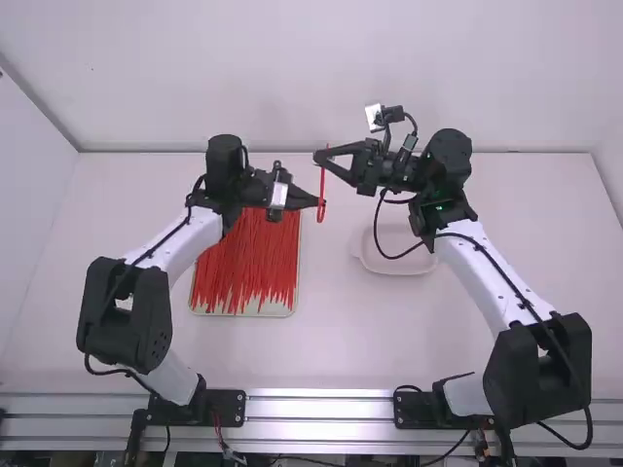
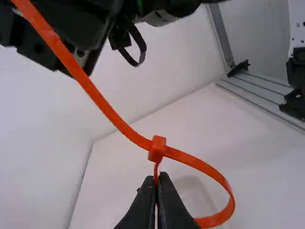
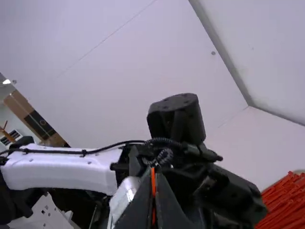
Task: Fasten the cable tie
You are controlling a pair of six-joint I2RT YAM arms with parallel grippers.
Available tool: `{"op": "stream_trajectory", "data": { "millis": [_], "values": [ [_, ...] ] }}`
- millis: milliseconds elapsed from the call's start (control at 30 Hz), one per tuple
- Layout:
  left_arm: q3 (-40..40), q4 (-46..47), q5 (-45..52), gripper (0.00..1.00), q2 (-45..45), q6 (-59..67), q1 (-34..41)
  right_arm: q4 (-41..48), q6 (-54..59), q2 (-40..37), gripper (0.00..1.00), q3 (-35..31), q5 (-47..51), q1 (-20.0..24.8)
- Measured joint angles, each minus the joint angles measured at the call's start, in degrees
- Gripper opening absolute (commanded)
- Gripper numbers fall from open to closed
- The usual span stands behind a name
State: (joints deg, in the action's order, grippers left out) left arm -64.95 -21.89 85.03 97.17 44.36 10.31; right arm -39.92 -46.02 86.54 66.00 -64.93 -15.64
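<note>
My left gripper (image 2: 156,179) pinches the orange plastic cable tie (image 2: 114,117) right by its head, steadying the loop; my right gripper (image 3: 152,179) clamps the tail, ready to draw it tight; together they hold it above the white table's (image 1: 117,195) far edge.

Cable tie (image 2: 157,145): an orange plastic strap with a square head is being shown, its tail already passed through the head
Shape: a small open loop is being formed beside the head
Pose: it is being held upright in the air
Hold: the strap at the head is being pinched by the left gripper (image 2: 156,177), the long tail by the right gripper (image 3: 152,177)
</note>
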Motion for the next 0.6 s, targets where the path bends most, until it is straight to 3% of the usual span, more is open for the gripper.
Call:
{"op": "stream_trajectory", "data": {
  "millis": [600],
  "values": [
    [5.9, -1.8, -1.7, 0.02, -0.2, 0.0, 0.0, 0.0, -0.1, 0.1, 0.00, 0.0, -0.3, -0.1]
  ]
}}
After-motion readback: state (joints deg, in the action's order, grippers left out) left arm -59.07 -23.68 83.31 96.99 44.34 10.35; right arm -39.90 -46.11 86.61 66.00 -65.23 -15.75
